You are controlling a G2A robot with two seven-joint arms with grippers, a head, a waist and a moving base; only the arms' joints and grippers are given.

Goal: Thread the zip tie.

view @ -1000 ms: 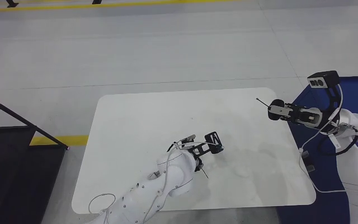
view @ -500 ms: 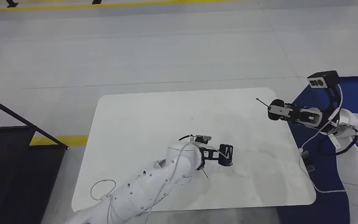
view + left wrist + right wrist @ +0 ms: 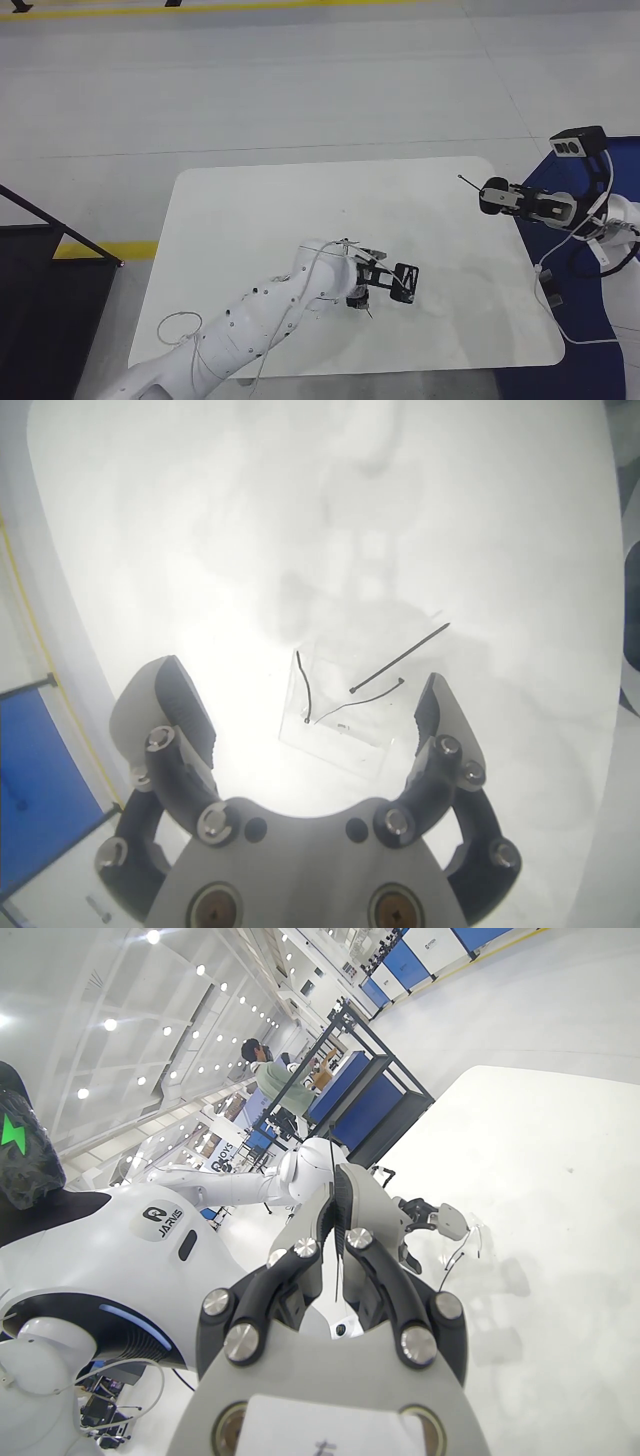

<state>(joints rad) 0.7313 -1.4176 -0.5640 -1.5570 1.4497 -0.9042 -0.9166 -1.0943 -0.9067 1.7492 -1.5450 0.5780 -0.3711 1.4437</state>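
Zip tie (image 3: 331, 1148) is pinched between the closed fingers of the right tool (image 3: 336, 1193), and its head end sticks out past the tips. The left tool (image 3: 300, 670) hangs wide open and empty, with loose ties (image 3: 400, 659) just ahead of its tips at a clear box (image 3: 345, 750) on the table (image 3: 150, 525). I think it should come down straight over one tie and close across its middle, without pushing the box wall.

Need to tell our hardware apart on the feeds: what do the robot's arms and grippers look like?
The left arm is a glossy white shell with a thin white cable looping alongside. The left gripper and right gripper match: grey base plate, black linkages with silver bolts, pale grey fingers with black ribbed pads.
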